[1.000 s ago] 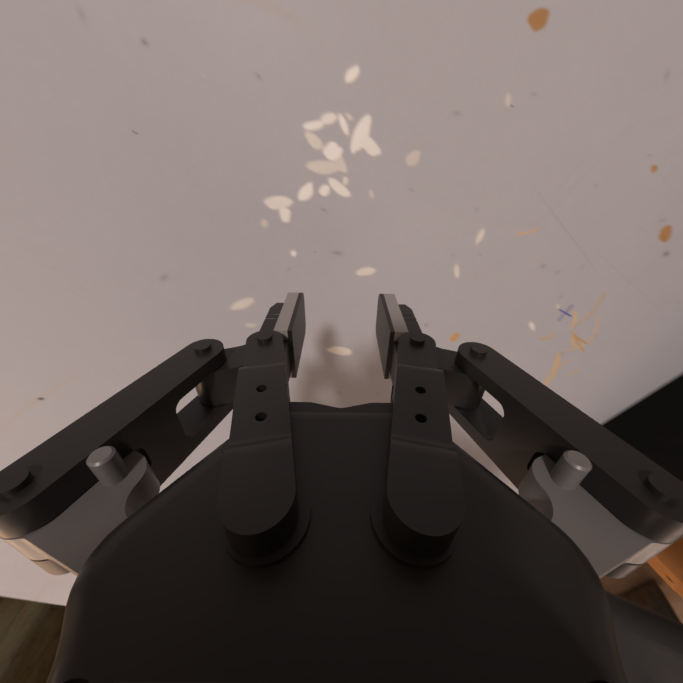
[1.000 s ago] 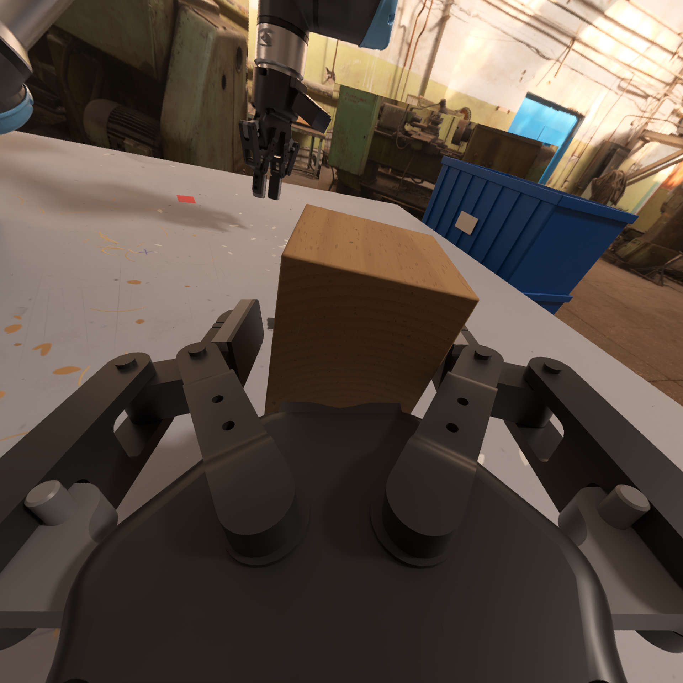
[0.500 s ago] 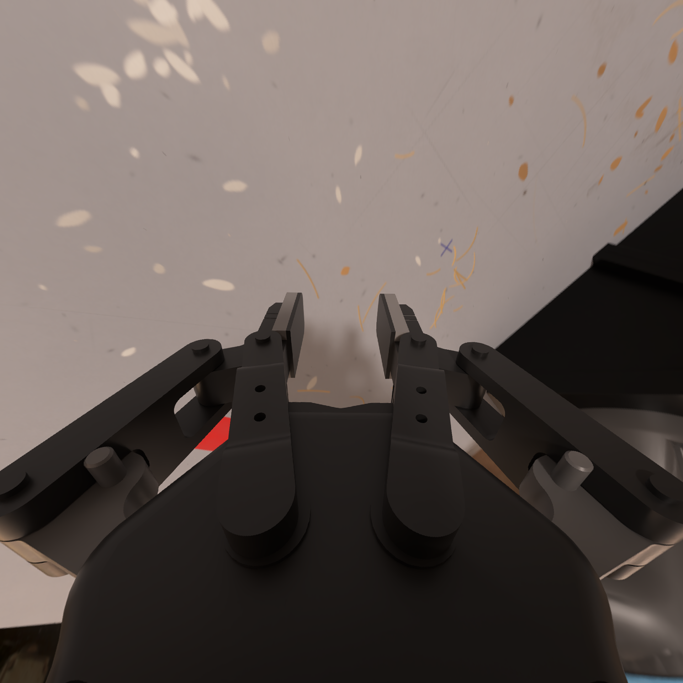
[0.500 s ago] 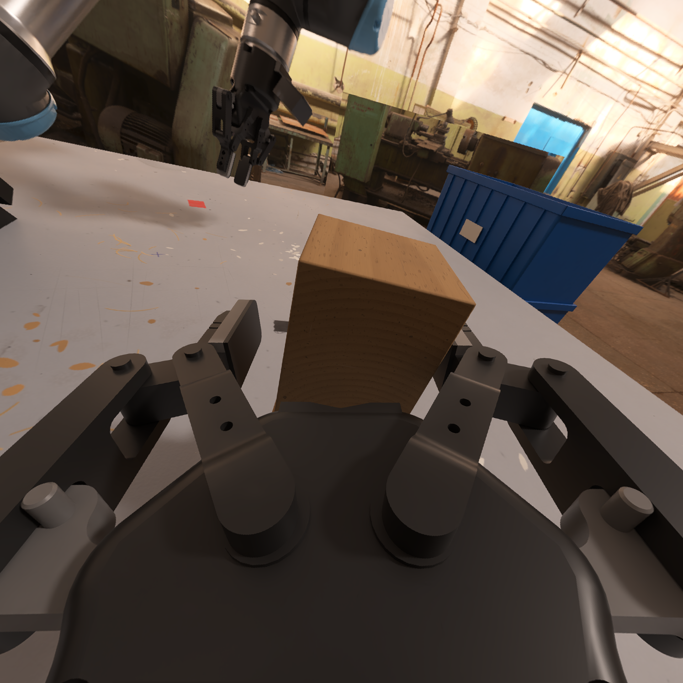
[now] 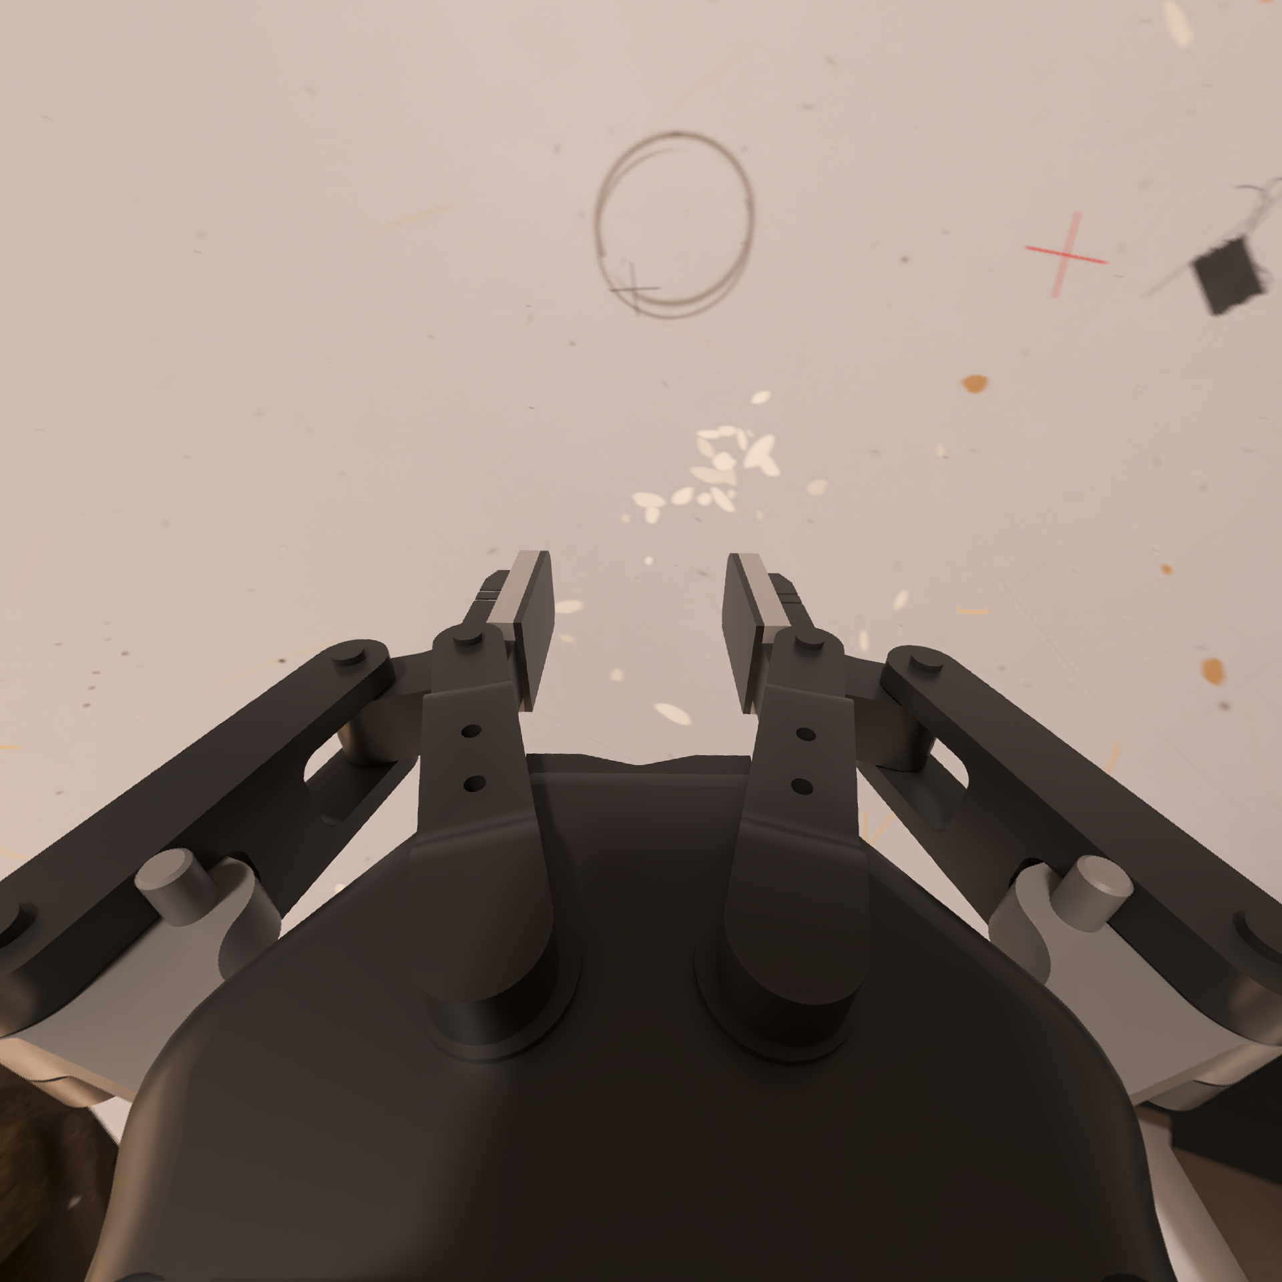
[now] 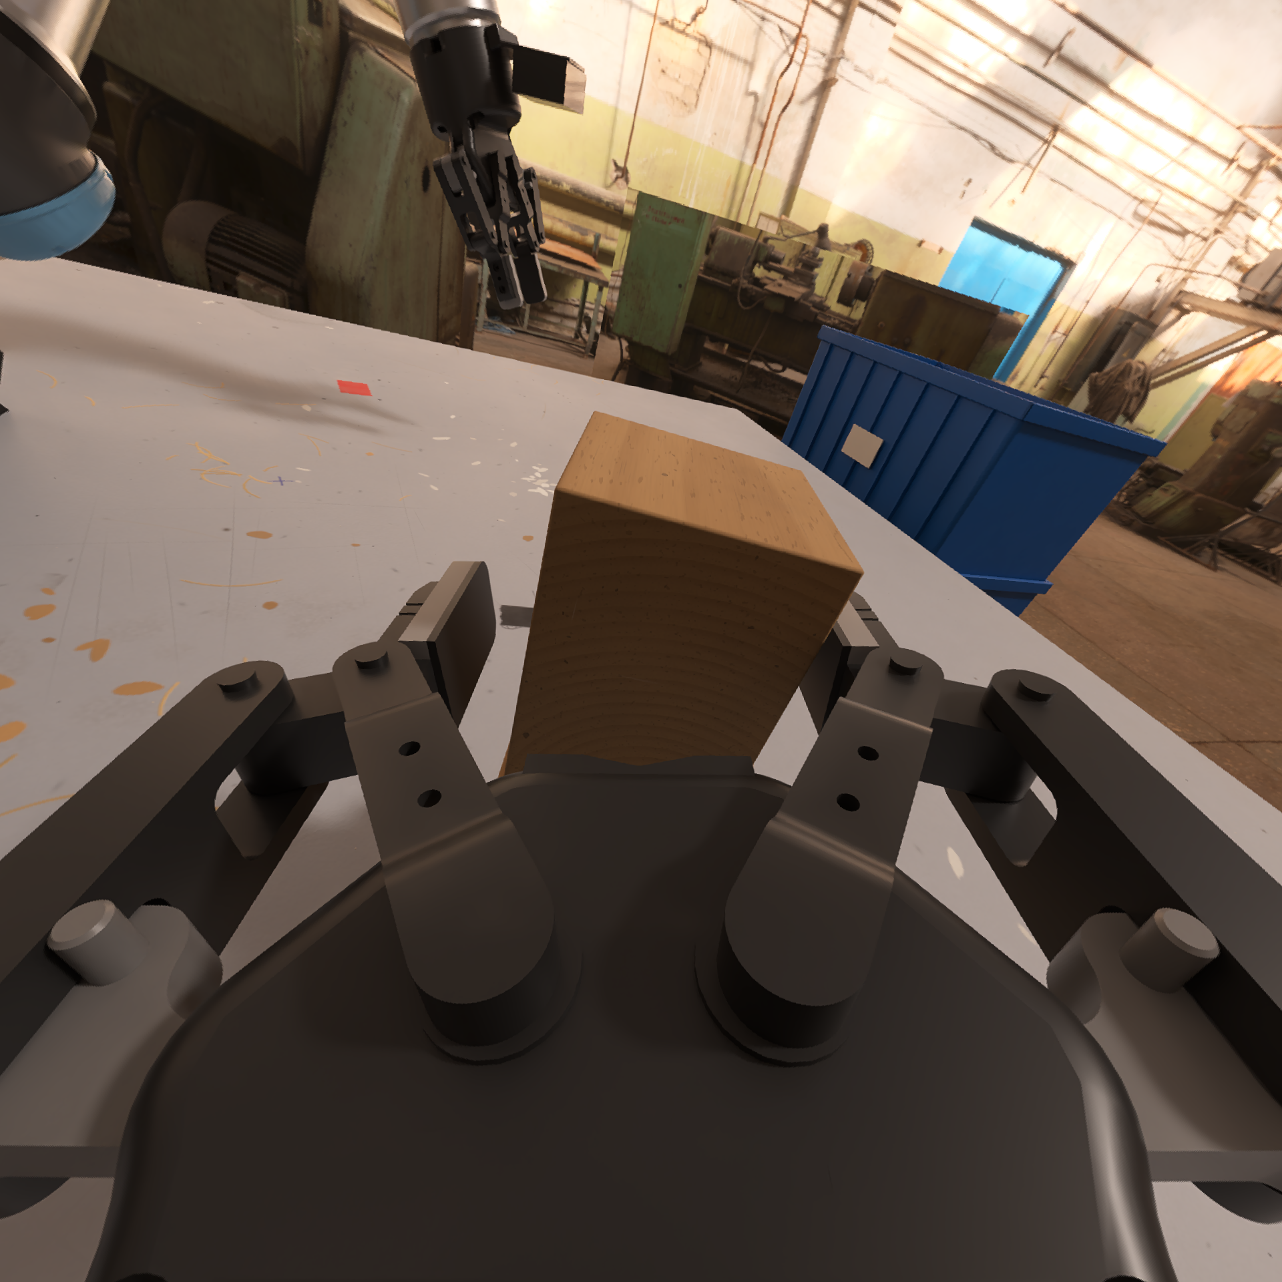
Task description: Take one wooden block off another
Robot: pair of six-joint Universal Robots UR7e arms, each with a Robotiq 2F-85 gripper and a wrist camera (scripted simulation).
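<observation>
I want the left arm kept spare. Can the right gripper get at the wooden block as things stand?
Probably yes: the right gripper is open astride the wooden block, nothing between; the left gripper hangs well beyond.

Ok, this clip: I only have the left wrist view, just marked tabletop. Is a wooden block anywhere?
Observer: Yes. The right wrist view shows a wooden block standing between the right end effector's open fingers.
Operator: Gripped?
Observer: Not evidently; the one pad that shows stands apart from it, the other is hidden behind it.
Operator: And my left end effector?
Observer: It hangs high above the table, beyond the block, holding nothing.
</observation>
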